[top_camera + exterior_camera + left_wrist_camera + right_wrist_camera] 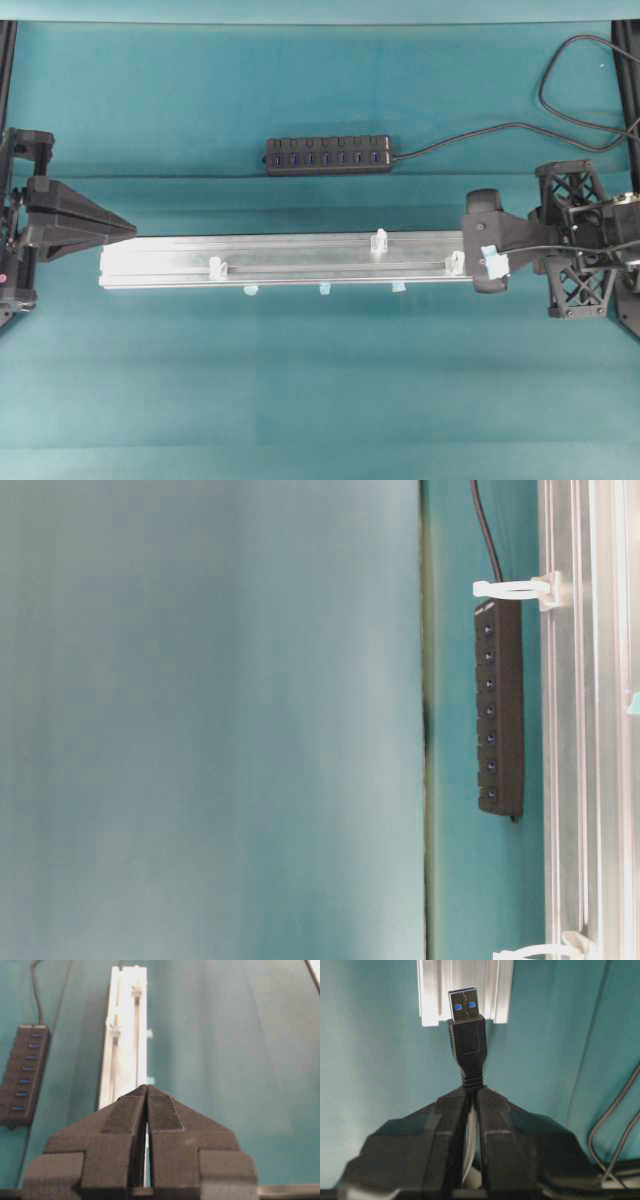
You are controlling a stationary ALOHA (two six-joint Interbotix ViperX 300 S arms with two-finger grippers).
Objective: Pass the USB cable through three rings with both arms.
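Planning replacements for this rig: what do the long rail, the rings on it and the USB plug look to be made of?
Rail: likely brushed aluminium, silvery with lengthwise grooves. Rings: seemingly whitish translucent plastic, thin loops. USB plug, gripped by the right gripper: matte black moulded plastic body, metal shell with blue insert.

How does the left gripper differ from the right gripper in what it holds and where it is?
The left gripper holds nothing; the right gripper is shut on the USB cable, just behind its plug. In the overhead view, the left gripper sits at the rail's left end, the right gripper at its right end. Both have their jaws closed.
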